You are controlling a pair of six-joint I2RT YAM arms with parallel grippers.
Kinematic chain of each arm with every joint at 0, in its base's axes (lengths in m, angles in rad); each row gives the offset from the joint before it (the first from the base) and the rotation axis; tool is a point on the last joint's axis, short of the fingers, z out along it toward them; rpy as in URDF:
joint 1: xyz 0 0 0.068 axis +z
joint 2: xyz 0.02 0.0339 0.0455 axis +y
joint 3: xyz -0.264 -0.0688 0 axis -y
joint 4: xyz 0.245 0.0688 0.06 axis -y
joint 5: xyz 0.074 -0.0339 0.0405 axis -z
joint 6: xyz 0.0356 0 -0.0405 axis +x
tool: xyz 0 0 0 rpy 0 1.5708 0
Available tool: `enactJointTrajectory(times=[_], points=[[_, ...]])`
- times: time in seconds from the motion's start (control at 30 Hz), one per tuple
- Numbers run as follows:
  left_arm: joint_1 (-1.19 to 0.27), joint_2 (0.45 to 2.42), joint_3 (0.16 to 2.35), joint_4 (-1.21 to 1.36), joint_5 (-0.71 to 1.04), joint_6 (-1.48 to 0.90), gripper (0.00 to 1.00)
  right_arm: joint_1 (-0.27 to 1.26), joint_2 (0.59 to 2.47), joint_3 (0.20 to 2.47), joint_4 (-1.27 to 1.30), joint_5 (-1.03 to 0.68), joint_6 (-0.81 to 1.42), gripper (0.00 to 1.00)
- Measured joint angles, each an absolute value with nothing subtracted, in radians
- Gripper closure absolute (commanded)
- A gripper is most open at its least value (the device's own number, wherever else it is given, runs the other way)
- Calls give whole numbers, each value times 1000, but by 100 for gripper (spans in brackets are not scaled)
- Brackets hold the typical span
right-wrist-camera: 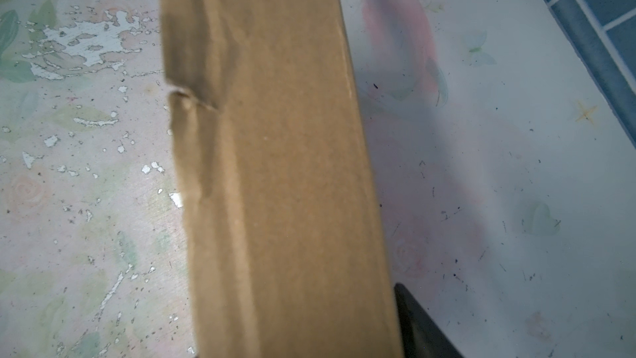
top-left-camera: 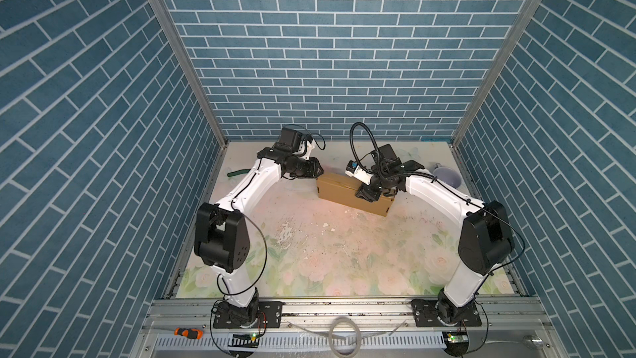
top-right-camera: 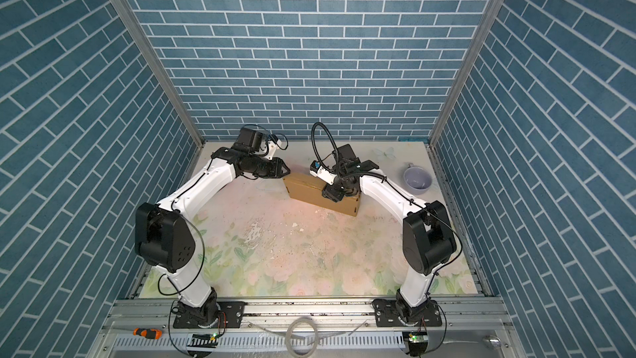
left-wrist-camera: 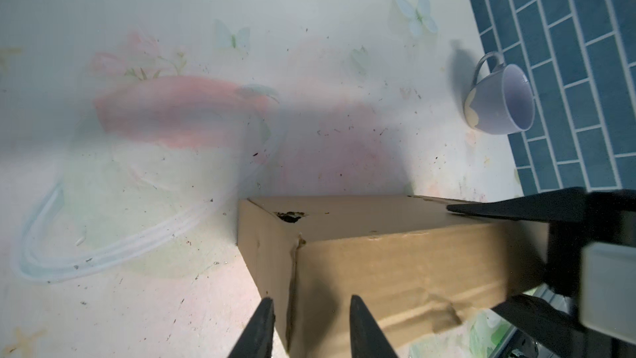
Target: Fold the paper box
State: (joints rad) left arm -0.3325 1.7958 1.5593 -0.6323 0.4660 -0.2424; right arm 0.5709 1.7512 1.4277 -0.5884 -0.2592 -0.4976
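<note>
Steadily: anchor paper box (top-left-camera: 339, 189) with right end effector (top-left-camera: 367, 193), apparently clamped across it; close left end effector (left-wrist-camera: 311, 299), jaws apart astride the end corner, squarely, no crushing.

White arm links (top-left-camera: 247, 184), bulky black joints (top-left-camera: 220, 235), thin black cables (top-left-camera: 265, 253); ribbed black hose (top-left-camera: 351, 139) at right wrist.

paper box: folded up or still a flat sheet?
Folded up. Both top views show the paper box as a closed brown block, and the left wrist view shows three of its faces meeting at a corner.
</note>
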Motion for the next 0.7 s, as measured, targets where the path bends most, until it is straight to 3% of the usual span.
enactJointTrajectory(times=[0.2,0.3,0.53,0.7], points=[[-334,1803,1565,-604,476,-235,86,571,1752,1428,-585,-258,-498,41],[-332,1797,1557,-590,472,-232,89,571,1753,1428,-584,-259,-498,41],[-332,1762,1483,-519,461,-231,83,571,1753,1428,-587,-259,-498,41],[-332,1754,1464,-493,438,-218,65,571,1755,1430,-588,-262,-498,41]])
